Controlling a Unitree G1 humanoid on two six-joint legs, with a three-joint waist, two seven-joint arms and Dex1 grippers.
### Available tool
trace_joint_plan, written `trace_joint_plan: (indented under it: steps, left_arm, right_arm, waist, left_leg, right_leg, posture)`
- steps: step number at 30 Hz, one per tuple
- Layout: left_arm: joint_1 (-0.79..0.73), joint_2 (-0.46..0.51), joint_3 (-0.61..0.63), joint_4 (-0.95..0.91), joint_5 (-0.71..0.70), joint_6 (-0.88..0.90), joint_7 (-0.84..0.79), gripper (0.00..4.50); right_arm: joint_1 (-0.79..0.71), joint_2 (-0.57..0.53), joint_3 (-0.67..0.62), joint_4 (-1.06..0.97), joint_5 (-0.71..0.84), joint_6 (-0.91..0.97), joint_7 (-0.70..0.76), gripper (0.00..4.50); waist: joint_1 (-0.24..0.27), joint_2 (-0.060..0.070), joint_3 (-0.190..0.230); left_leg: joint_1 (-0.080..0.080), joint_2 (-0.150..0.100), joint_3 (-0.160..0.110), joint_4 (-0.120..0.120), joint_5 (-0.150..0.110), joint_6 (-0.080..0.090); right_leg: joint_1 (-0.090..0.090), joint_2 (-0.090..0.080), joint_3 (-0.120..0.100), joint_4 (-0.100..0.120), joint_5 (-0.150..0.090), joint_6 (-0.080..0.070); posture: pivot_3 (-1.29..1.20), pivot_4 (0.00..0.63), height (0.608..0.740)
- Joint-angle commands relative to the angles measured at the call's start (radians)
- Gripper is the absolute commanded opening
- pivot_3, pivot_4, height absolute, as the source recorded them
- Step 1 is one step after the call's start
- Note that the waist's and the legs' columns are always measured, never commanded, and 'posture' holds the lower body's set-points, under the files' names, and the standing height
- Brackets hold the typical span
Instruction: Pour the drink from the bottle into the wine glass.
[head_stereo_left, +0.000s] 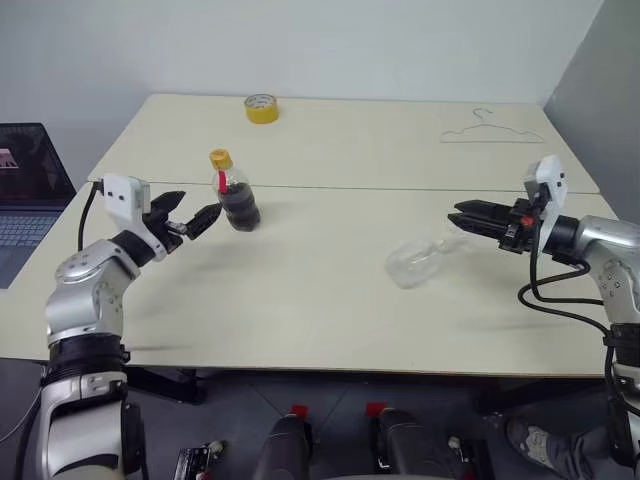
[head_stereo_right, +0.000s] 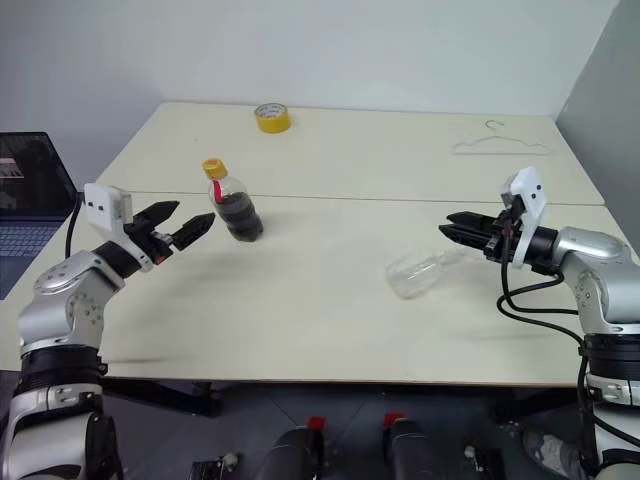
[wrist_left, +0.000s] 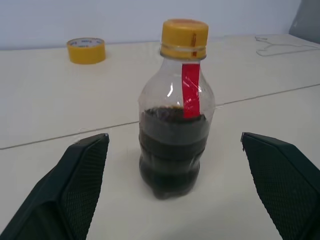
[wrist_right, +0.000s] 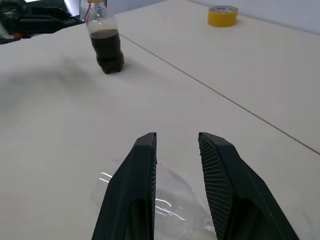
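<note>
Bottle (wrist_left: 174, 107) upright btwn wide-open left claw (wrist_left: 175, 190) fingers, untouched, right claw (wrist_right: 177, 142) part-open.

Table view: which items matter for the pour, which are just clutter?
For the job:
- bottle, upright, yellow cap on, part full of dark drink
- wine glass, lying on its side
- left end effector, open beside the bottle
- right end effector, by the glass

Just lying about:
- yellow tape roll
- wire hanger
- laptop
</note>
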Motion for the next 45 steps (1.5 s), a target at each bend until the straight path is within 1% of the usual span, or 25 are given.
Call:
trace_joint_plan:
  steps: [1,3,7,17,24,35,39,42,45]
  left_arm:
    - [-0.079,-0.009,-0.031,0.086,0.040,-0.051,-0.005,4.49]
    - [-0.128,-0.019,-0.044,0.150,0.058,-0.071,0.000,4.49]
    - [-0.176,-0.031,-0.065,0.215,0.085,-0.110,-0.009,4.49]
    - [-0.222,-0.068,-0.085,0.344,0.141,-0.205,0.004,4.49]
    - [-0.268,-0.099,-0.085,0.444,0.156,-0.256,0.007,4.49]
    - [-0.368,-0.145,-0.086,0.660,0.199,-0.356,0.075,4.49]
    - [-0.390,-0.152,-0.076,0.705,0.198,-0.390,0.095,4.49]
    - [-0.400,-0.157,-0.068,0.723,0.192,-0.407,0.097,3.92]
    - [-0.402,-0.164,-0.064,0.717,0.185,-0.415,0.067,3.08]
  right_arm:
    - [-0.037,0.006,-0.001,-0.050,0.023,0.006,-0.008,1.41]
    - [-0.038,0.010,0.001,-0.057,0.022,0.011,-0.010,1.41]
    - [-0.031,0.011,-0.004,-0.076,0.026,0.022,-0.013,1.41]
    - [-0.012,0.014,-0.014,-0.109,0.035,0.039,-0.032,1.41]
    - [-0.014,0.019,-0.005,-0.116,0.043,0.045,-0.043,1.41]
    - [-0.020,0.018,0.007,-0.108,0.047,0.043,-0.046,1.41]
    - [-0.014,0.018,0.006,-0.115,0.050,0.046,-0.049,1.41]
    - [-0.010,0.016,0.004,-0.119,0.051,0.048,-0.052,1.41]
    - [-0.008,0.017,0.003,-0.122,0.051,0.050,-0.056,1.41]
  waist:
    - [0.000,0.000,0.000]
    - [0.000,0.000,0.000]
    - [-0.001,0.000,0.000]
    - [-0.001,0.000,0.000]
    - [-0.001,0.000,0.000]
    - [0.000,0.000,0.000]
    - [-0.001,0.000,0.000]
    - [-0.001,0.000,0.000]
    - [-0.001,0.000,0.000]
  left_leg:
    - [0.000,0.000,0.000,0.000,0.000,0.000]
    - [0.000,-0.001,0.000,0.000,0.000,0.000]
    - [-0.001,-0.001,0.000,0.000,0.000,0.000]
    - [-0.001,-0.001,0.000,0.000,0.000,0.000]
    - [-0.001,-0.001,0.000,0.000,0.000,0.000]
    - [-0.001,-0.002,0.000,0.000,0.000,0.000]
    - [-0.001,-0.002,-0.001,0.000,0.000,0.000]
    - [-0.001,-0.002,-0.001,0.000,0.000,0.000]
    - [-0.001,-0.002,-0.001,0.000,0.000,0.000]
  right_leg:
    - [0.000,0.000,0.000,0.000,0.000,0.000]
    - [0.000,0.000,0.000,0.000,0.000,0.000]
    - [0.000,0.000,0.000,-0.001,0.000,0.000]
    - [0.000,0.000,0.000,0.000,0.000,0.000]
    - [0.000,0.000,0.000,0.000,0.000,0.000]
    - [0.000,0.000,0.000,0.000,0.000,0.000]
    - [0.000,0.000,0.000,0.000,0.000,0.000]
    - [0.000,0.000,0.000,0.000,0.000,0.000]
    - [0.000,0.000,0.000,0.000,0.000,0.000]
  posture:
    - [0.00,0.150,0.740]
    - [0.00,0.150,0.740]
    - [0.00,0.150,0.740]
    - [0.00,0.150,0.740]
    - [0.00,0.150,0.740]
    - [0.00,0.150,0.740]
    - [0.00,0.150,0.740]
    - [0.00,0.150,0.740]
    - [0.00,0.150,0.740]
